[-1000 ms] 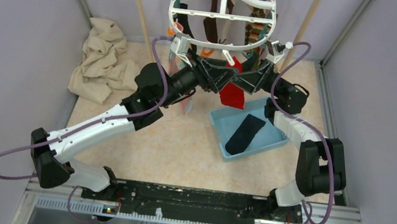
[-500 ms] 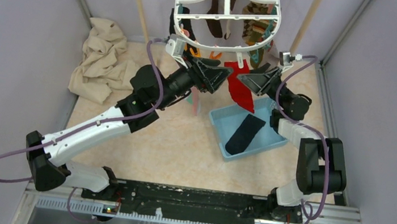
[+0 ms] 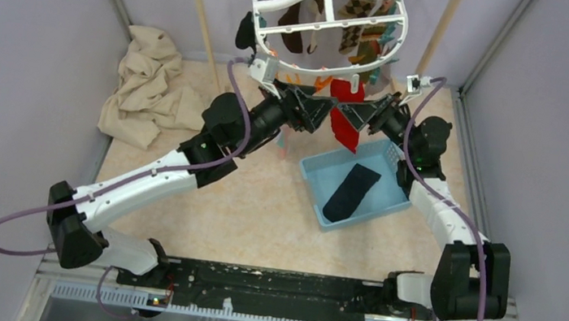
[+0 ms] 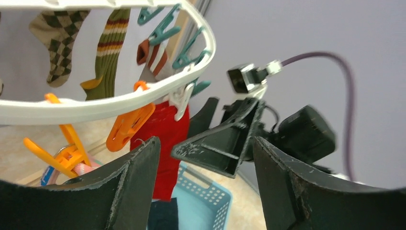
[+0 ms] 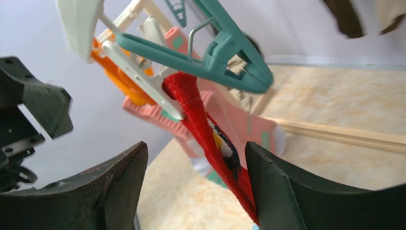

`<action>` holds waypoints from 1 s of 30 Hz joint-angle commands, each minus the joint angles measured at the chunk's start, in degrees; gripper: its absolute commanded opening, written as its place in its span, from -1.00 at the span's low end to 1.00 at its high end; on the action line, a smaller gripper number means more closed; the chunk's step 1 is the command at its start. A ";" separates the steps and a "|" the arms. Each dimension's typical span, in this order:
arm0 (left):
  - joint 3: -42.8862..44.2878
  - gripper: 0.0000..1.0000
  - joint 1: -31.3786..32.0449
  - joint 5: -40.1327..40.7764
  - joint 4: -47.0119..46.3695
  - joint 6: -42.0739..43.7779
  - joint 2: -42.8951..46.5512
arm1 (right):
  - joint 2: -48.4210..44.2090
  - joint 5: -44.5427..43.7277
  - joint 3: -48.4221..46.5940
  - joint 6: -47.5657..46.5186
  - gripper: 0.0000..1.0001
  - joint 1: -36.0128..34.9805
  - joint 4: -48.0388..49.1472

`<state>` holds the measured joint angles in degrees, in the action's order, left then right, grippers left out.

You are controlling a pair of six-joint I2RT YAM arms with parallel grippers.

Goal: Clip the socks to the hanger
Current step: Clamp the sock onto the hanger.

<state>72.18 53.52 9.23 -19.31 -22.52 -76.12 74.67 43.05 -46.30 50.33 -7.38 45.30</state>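
Observation:
The white oval hanger hangs at the back, with orange and teal pegs along its rim. A white peg on the rim grips the top of the red sock, which dangles over the basket. My right gripper is open; the sock runs between its jaws, close to the right finger. My left gripper is open and empty just left of the sock, facing the right gripper. The navy sock lies flat in the blue basket.
The blue basket sits on the floor under the right gripper. Brown argyle and striped socks and a pink patterned sock hang on the hanger. A beige cloth lies at the left. Wooden poles flank the hanger.
The hanger has turned a little. Both grippers stayed by the red sock under the rim, and the right one moved lower. The right jaws widened a little; the sock hangs from the peg.

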 commanded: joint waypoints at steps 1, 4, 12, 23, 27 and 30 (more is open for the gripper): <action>2.43 0.53 0.00 1.78 0.72 3.22 -4.55 | -4.79 -7.22 -4.58 -15.33 0.47 0.26 -17.75; 3.75 0.53 0.01 3.16 1.22 5.12 -7.04 | -7.20 -10.46 -5.44 -19.52 0.46 0.25 -23.26; 2.21 0.54 -0.07 8.94 1.75 9.41 -6.78 | -13.91 -20.78 -10.00 -30.03 0.45 0.26 -38.76; -4.59 0.59 -1.13 7.01 2.99 8.55 -2.46 | -16.10 -9.59 -8.79 -29.19 0.15 -2.30 -33.61; -7.45 0.65 -1.13 7.24 3.14 8.58 -0.52 | -15.89 -9.96 -9.55 -32.52 0.10 -6.76 -32.91; -9.00 0.71 -1.22 7.09 3.14 8.79 1.03 | -13.87 -8.44 -11.29 -33.78 0.07 -8.65 -33.09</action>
<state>64.99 52.62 16.84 -16.16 -14.44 -77.95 59.22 31.86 -53.17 19.64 -13.82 8.95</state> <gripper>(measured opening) 0.839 0.540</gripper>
